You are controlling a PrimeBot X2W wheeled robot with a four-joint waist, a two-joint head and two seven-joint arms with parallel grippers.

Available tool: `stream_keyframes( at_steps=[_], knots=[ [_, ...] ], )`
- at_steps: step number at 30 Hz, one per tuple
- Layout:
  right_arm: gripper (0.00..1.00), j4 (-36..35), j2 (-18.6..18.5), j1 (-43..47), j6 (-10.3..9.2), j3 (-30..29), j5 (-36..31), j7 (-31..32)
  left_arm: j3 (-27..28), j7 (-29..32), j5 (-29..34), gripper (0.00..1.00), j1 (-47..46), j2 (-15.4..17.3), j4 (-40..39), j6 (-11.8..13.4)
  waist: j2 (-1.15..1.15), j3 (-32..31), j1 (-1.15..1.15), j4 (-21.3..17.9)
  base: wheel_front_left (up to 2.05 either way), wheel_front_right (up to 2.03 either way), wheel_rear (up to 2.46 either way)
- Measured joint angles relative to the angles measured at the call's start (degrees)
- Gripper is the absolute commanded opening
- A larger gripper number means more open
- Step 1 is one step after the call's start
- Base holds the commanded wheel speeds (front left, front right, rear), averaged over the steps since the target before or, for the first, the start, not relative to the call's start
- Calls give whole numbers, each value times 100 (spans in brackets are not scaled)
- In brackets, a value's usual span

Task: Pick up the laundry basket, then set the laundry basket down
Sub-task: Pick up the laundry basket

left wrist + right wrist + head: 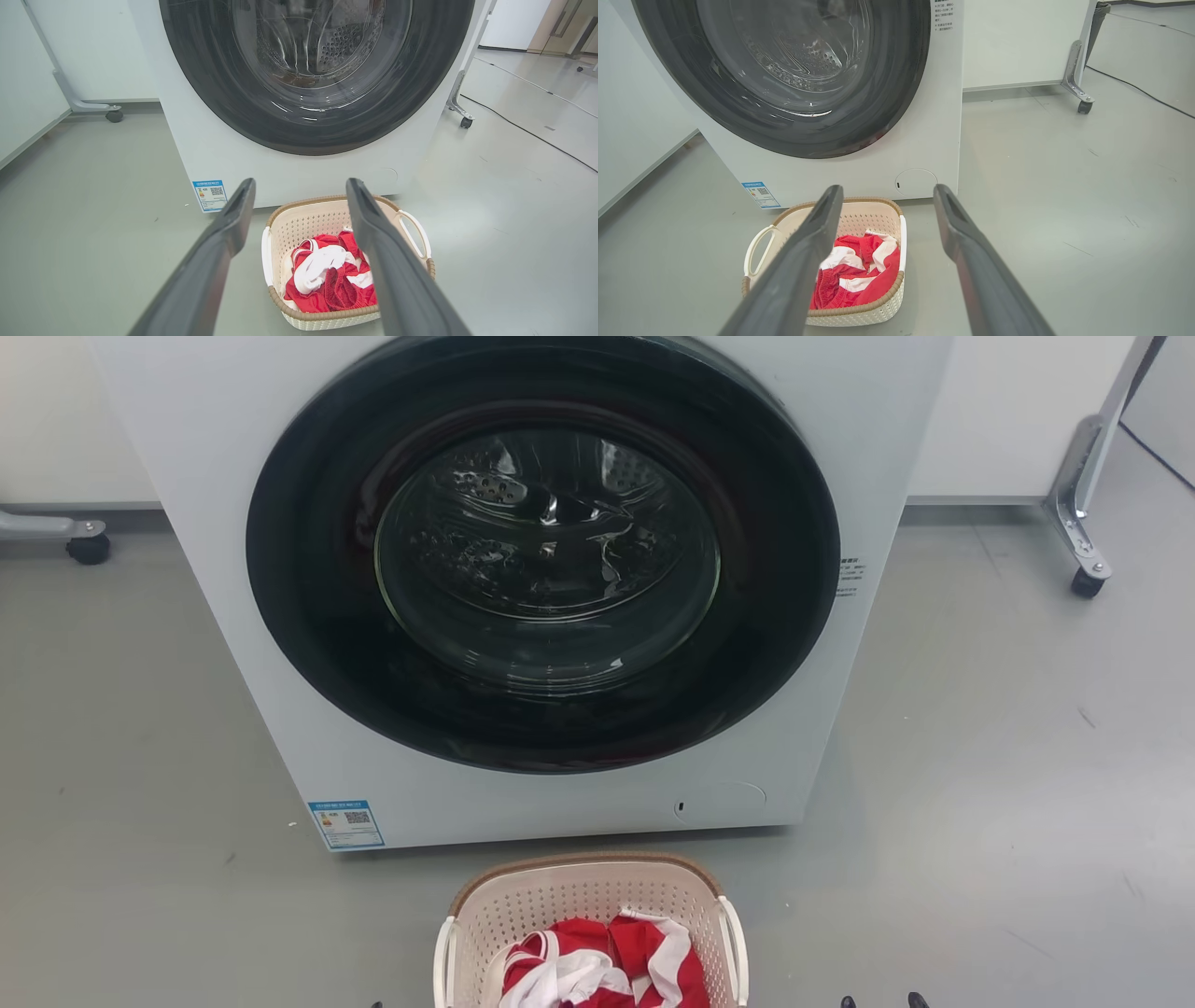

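Both arms reached forward over the grey floor [980, 756]; left gripper [300, 186] and right gripper [887, 192] gaped wide, empty, above the cream perforated plastic laundry basket [579, 896].

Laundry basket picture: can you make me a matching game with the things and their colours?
Things:
1. laundry basket
2. clothes
3. washer door ring
4. sticker

Colours:
A. red and white
B. blue
C. cream
D. black

Pairs: 1-C, 2-A, 3-D, 4-B
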Motion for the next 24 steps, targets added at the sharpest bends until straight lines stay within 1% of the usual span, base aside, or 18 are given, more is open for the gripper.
stream_keyframes(
  at_steps=[6,14,24],
  knots=[
    [100,-7,9,-160,47,-13,0,0,25,0,1,100,-101,-5,-2,-3,0,219,0,-21,0,0,0],
    [100,123,12,-578,107,-49,0,-1,42,0,8,100,-498,-24,125,-49,0,620,0,-72,0,0,0],
    [100,456,11,-1511,252,-79,-22,-1,73,0,5,100,-1304,-66,469,-149,1,1291,1,-110,0,0,0]
  ],
)
